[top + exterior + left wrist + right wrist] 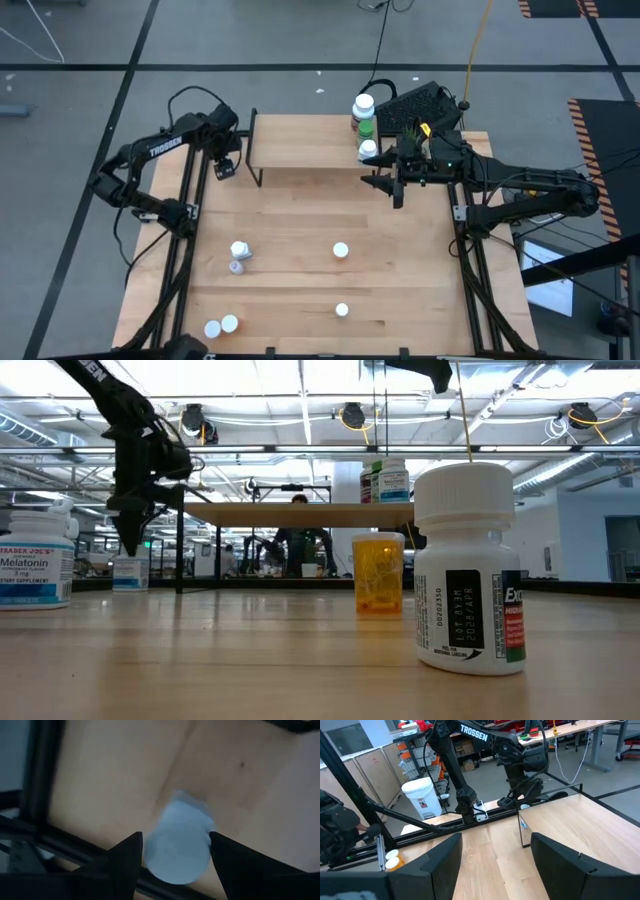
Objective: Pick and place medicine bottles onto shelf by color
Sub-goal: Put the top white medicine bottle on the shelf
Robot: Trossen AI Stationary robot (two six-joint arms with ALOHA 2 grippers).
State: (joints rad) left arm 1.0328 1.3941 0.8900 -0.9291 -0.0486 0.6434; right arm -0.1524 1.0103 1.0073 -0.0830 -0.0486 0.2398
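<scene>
The light-wood shelf (300, 140) stands on black legs at the table's far side. Three bottles, two white-capped and one green-capped (365, 125), stand at its right end and also show in the low view (385, 480). My left gripper (225, 165) hangs open at the shelf's left end, pointing down. Its fingers flank the cap of a small white bottle (177, 847), which stands on the table (130, 573). My right gripper (395, 182) is open and holds nothing, just off the shelf's right end. Several more bottles stand on the table, some of them orange (378, 573). My left gripper comes down from above with one finger (127, 862) on each side of the white bottle's cap (177, 847). I cannot tell whether the fingers touch it. The bottle stands upright with its base on the table.
White-capped bottles stand in the table's middle (341, 250), at left of middle (240, 250), at the near edge (342, 310) and at the near left corner (222, 326). A potted plant (412, 130) and a dark chair (415, 103) lie behind my right gripper.
</scene>
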